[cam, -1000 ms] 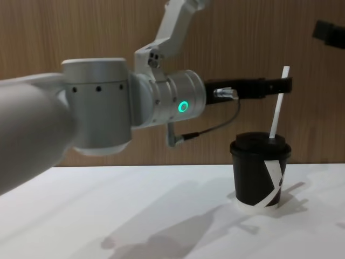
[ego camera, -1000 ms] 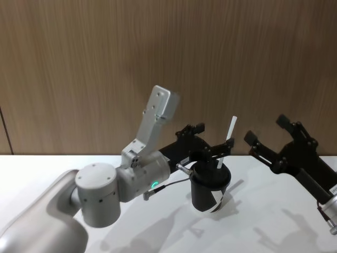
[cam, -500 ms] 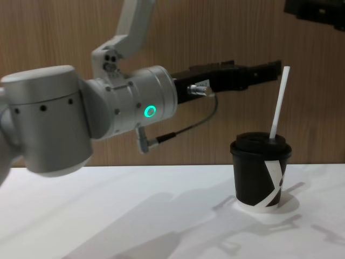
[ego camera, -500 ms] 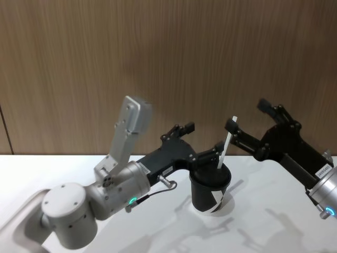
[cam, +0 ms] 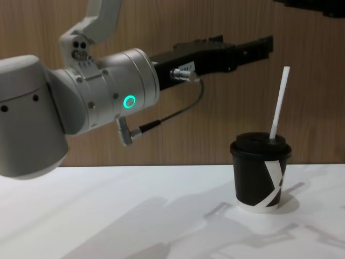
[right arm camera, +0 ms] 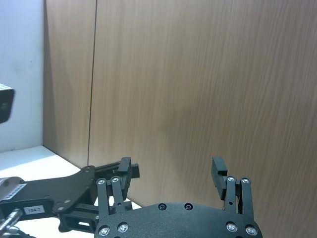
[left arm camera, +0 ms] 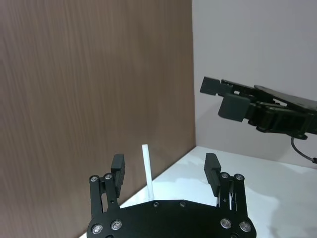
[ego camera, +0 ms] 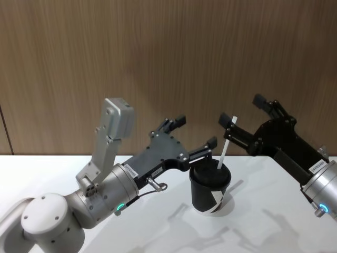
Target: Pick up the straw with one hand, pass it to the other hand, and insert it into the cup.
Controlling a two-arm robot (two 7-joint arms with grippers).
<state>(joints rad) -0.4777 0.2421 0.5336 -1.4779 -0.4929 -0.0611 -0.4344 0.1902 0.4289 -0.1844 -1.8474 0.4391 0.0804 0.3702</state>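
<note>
1. The left gripper (ego camera: 196, 134) hangs above and left of the cup (ego camera: 210, 188), fingers spread wide, holding nothing.
2. The straw (ego camera: 225, 146) stands in the cup's lid, leaning slightly right, just right of the left fingertips (ego camera: 211, 142) and apparently clear of them.
3. The right gripper (ego camera: 243, 112), likewise spread and empty, hovers above and right of the cup.

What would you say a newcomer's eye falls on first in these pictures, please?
Probably the small black paper cup on the white table, with a thin white plastic straw standing tilted in its lid. Next, the left pincer and right pincer, both open, hanging above and beside it, touching nothing.
</note>
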